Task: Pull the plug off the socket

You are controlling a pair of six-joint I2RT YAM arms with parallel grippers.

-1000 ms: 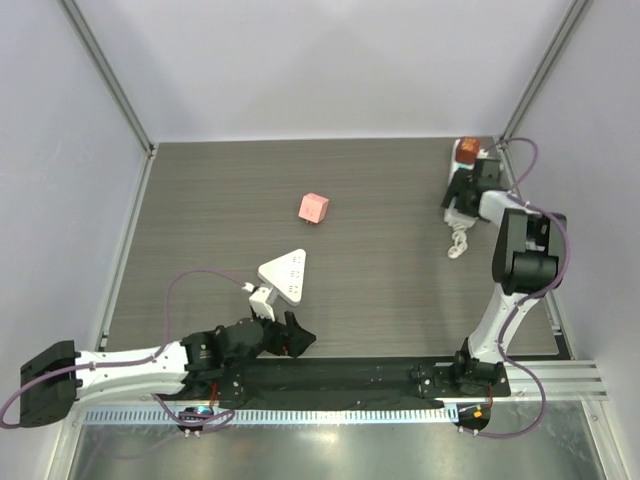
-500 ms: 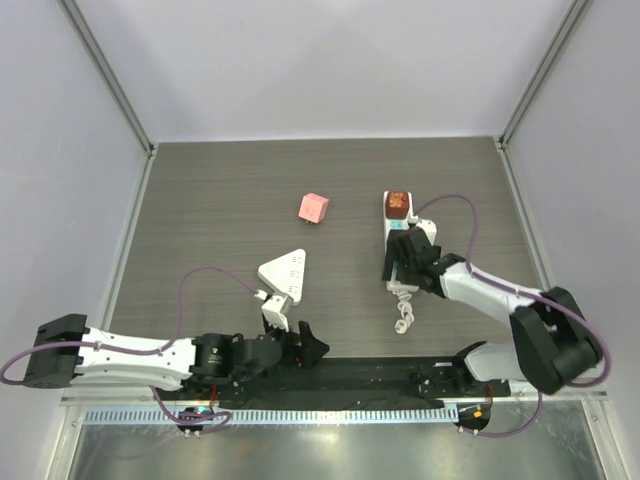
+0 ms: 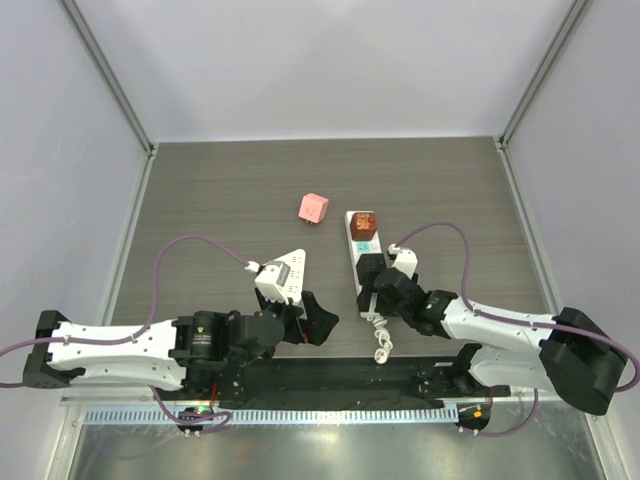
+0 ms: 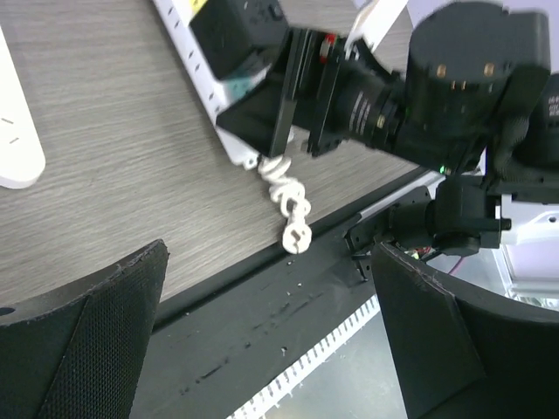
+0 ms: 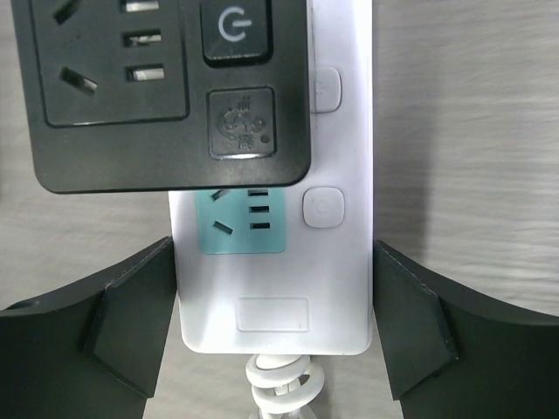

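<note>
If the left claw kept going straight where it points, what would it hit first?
Most likely the right gripper at the end of the power strip, dead ahead of the left gripper; depth is unclear.

A pink cube [image 3: 313, 207] lies beyond a white triangular plate [image 3: 293, 265].

Grey table [image 3: 200, 200], socket [image 3: 354, 243], pink cube [image 3: 313, 207], triangular plate [image 3: 288, 270]
</note>
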